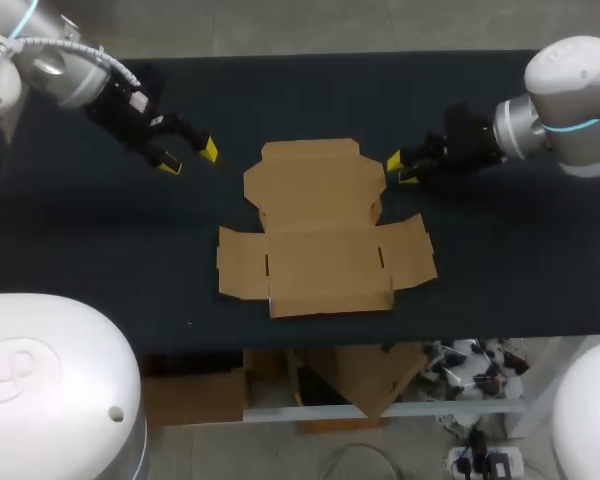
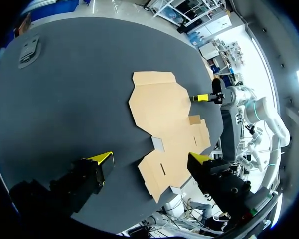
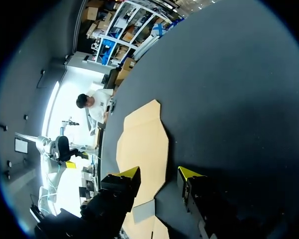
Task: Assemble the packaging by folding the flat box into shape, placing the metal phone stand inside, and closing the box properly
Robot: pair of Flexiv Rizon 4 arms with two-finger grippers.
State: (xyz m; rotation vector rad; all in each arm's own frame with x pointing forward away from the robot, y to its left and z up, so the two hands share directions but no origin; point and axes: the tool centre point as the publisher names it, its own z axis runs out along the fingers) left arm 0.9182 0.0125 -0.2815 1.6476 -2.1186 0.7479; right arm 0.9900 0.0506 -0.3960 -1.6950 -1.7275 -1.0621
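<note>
In the head view, the flat cardboard box lies unfolded in the middle of the dark table. The left arm comes in from the far left corner, angled down, and its left gripper hangs over bare cloth, well apart from the box, which lies off to the side its fingers point toward. The right arm reaches in from the right, and the right gripper sits just beside the box's far right edge, jaws spread and holding nothing. In the left wrist view, the left gripper has its jaws wide apart and empty; the box lies ahead of them, its nearest flap between the yellow tips, and the right gripper shows at the box's far side. In the right wrist view, the right gripper is likewise released, with the box directly ahead and its edge running between the fingers.
</note>
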